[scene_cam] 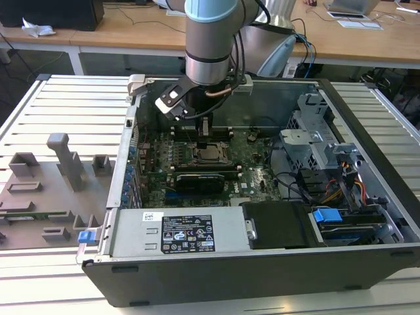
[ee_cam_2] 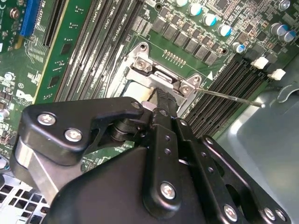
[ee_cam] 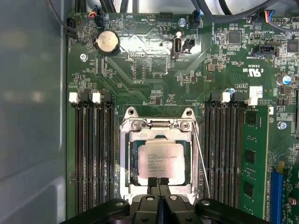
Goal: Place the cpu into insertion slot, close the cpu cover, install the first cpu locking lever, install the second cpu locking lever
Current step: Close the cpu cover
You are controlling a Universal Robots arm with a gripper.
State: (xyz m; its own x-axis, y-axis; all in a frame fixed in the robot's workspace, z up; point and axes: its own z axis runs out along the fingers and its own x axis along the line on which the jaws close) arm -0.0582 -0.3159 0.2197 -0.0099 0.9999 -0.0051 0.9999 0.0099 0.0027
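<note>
Closest to the lens in both wrist views: black linkage of the gripper (ee_cam: 158, 181), fingertips pinched together with nothing between them, resting on the free edge of the cpu cover (ee_cam: 125, 158), opposite the hinge. Reads as pressing rather than grasping.

Just beyond the tips: the cpu (ee_cam: 161, 161), lying flat in the insertion slot (ee_cam: 133, 163), silver top showing through the cover's window, cover lowered over it. On the exterior view's clock, sits near the centre of the open case (scene_cam: 367, 164), with the power supply (scene_cam: 177, 230) at six o'clock, the drive cage (scene_cam: 308, 141) at three, and the arm (scene_cam: 209, 39) coming down from twelve.

Beside the socket: one locking lever (ee_cam: 201, 156), a thin bare rod between the cover and a bank of memory slots (ee_cam: 224, 154). Stands out clear of the socket in the second wrist view, so probably not latched. No telling where the other lever lies.

Possible trouble from here:
- Slipping off the narrow cover lip, given such small shut tips on smooth metal, and striking the chip or the socket.
- Cover springing up if pressure eases with no lever hooked.
- Catching the loose rod with the broad linkage and bending it.
- Uneven pressing on one edge, tilting the chip against the contacts beneath.
</note>
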